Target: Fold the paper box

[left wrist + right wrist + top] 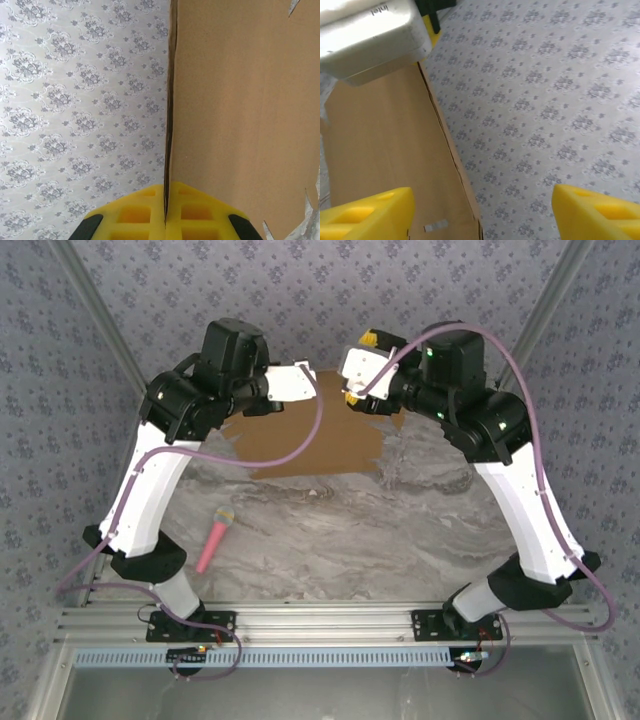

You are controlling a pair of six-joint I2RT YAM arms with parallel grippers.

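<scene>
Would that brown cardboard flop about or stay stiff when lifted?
Probably fairly stiff: in the left wrist view the paper box panel stands flat and straight from the left gripper pinching its thin edge. Likely light, since one edge pinch seems to hold it. It would probably fold along creases, like the line beside the open right gripper.

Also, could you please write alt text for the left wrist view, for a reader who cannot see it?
The left gripper, its yellow jaws shut, pinches the thin edge of the paper box, whose plain brown cardboard panel covers the right half of the picture. Grey floral wallpaper covers the left half.
</scene>
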